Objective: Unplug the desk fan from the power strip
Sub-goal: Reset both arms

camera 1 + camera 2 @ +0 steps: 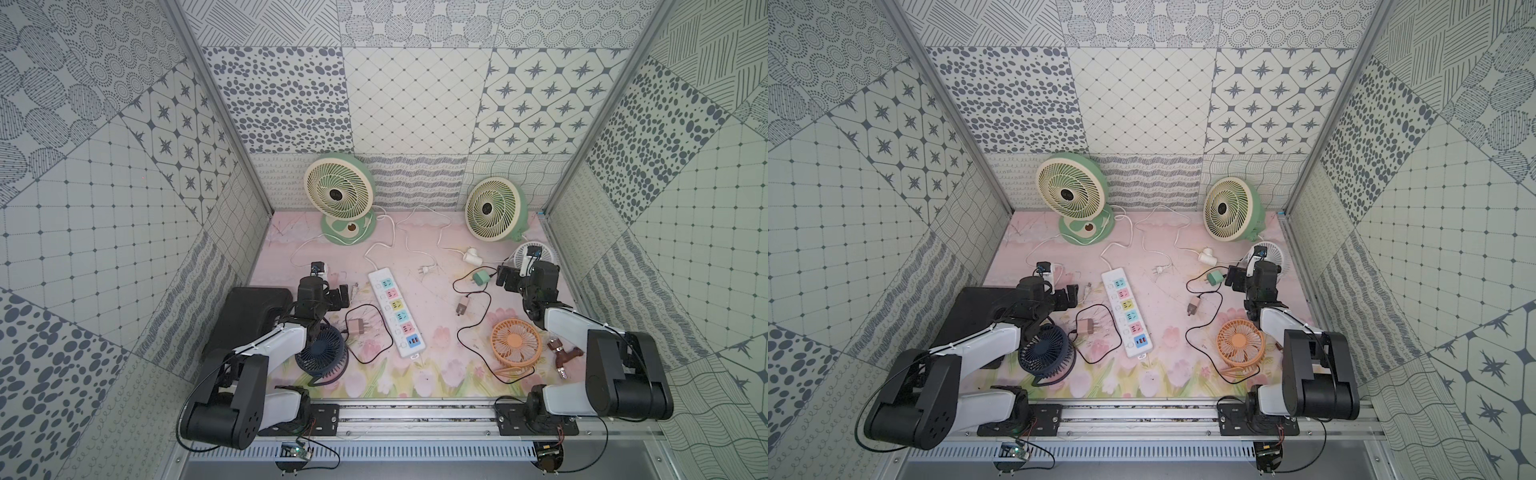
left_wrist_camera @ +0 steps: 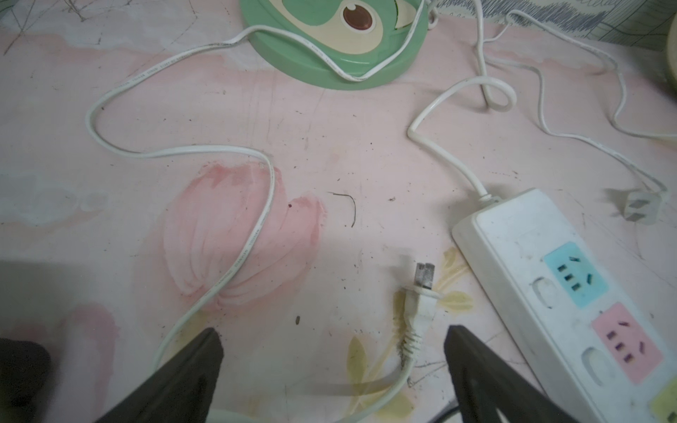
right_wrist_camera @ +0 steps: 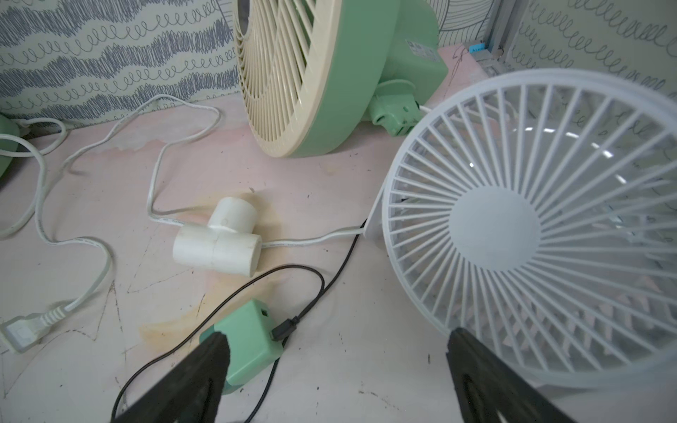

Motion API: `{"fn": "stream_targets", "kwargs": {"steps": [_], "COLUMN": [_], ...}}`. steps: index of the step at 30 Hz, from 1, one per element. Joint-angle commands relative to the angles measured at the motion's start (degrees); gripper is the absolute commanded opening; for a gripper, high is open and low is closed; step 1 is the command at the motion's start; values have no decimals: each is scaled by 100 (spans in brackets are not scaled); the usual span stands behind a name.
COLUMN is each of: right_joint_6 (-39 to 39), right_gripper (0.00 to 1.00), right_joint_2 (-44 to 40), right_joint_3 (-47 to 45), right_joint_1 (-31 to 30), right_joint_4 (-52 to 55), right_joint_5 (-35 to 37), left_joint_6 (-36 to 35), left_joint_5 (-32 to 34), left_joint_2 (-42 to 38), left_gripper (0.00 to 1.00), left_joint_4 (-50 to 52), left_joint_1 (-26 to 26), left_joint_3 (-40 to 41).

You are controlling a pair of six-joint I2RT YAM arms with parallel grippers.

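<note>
At the far left the black box (image 1: 245,316) stands close behind the left arm, and the dark blue fan (image 1: 322,357) sits partly under it, so on this side there is little room to pull back. The left tool (image 2: 335,333) is spread wide and holds nothing. The white plug (image 2: 419,304) lies loose on the surface (image 1: 432,316) between its jaws, apart from both. I think the danger here is the cord: it bends back under the tool, so a low retreat can catch it and drag the plug, or tug at the green desk fan (image 1: 338,191). The power strip (image 1: 397,318) lies in the middle of the surface, just beside this tool, and in both top views all its sockets look empty. A sideways move can push it. Right of the strip there is open room, with black and white cords and a few small things in it. The right tool (image 3: 339,337) is also wide and empty. One jaw is in front of the green adapter (image 3: 249,340), touching or not I cannot tell, and the other is near the white fan (image 3: 531,227). Going lower can knock either, and the side wall is near.
</note>
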State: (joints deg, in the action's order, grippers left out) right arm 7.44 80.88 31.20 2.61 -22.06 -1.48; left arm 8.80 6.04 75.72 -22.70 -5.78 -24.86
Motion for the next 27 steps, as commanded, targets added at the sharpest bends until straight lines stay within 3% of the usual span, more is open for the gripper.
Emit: {"fn": "stream_targets", "kwargs": {"steps": [1, 13, 16, 27], "right_joint_6": [-175, -386, -420, -561], "right_gripper": [97, 97, 97, 97], "right_joint_2": [167, 549, 798, 797], "right_joint_3": [-209, -650, -879, -759], "right_joint_1": [7, -108, -174, -283], "right_joint_4": [-1026, -2175, -2789, -2555], "right_joint_5": [-80, -344, -256, -183], "left_joint_6": [-609, -857, -748, -623], "left_joint_5": [-76, -511, -445, -542], "left_joint_2": [437, 1436, 1437, 1413], "left_gripper": [99, 99, 99, 99], "left_joint_4": [-1485, -3061, -2802, -2503], "left_joint_1": [49, 221, 273, 358], "left_joint_3": [80, 367, 242, 119]}}
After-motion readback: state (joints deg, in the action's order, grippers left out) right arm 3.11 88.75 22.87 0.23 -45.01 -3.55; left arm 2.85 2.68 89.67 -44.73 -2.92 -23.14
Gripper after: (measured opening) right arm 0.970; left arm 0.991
